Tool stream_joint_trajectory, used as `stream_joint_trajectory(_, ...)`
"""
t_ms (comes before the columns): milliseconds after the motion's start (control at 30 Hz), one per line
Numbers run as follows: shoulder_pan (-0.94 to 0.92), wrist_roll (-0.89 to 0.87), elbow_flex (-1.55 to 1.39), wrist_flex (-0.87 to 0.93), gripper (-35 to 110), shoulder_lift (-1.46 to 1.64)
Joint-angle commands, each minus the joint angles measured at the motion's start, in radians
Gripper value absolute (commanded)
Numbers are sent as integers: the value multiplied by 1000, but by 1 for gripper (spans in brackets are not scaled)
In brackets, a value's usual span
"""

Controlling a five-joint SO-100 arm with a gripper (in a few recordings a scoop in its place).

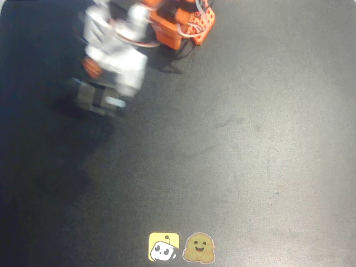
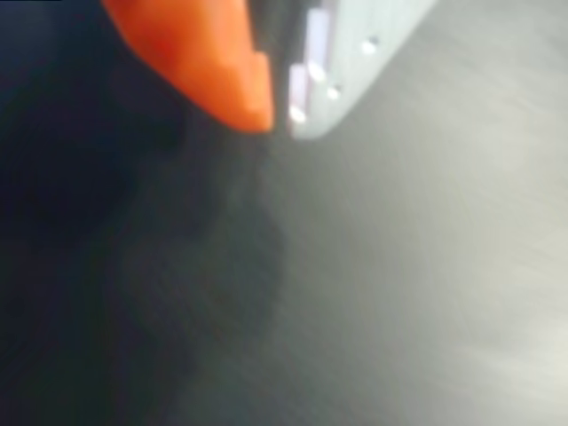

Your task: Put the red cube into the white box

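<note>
The red cube and the white box are out of view in both pictures. In the overhead view my white and orange arm point(image 1: 114, 55) is blurred and leans over the top left of the black table, its dark far end point(image 1: 97, 100) pointing down-left. In the wrist view my gripper point(image 2: 280, 120) sits at the top, above bare dark table. Its orange finger point(image 2: 213, 62) lies right against the pale grey finger point(image 2: 346, 62), with only a thin dark line between them. Nothing shows between the tips.
The arm's orange base point(image 1: 186, 25) with its wires stands at the top edge of the black table point(image 1: 250, 144). Two stickers lie at the bottom edge: a yellow one point(image 1: 163, 247) and a smiling face point(image 1: 199, 248).
</note>
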State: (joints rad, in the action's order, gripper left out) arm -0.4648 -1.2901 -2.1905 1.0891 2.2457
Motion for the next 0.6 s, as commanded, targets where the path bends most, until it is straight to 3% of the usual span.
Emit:
stream_joint_trajectory(0,149,12,-34,-69,0,40)
stream_joint_trajectory(200,290,-5,-250,-66,0,331)
stream_joint_trajectory(567,337,-25,-543,40,0,793)
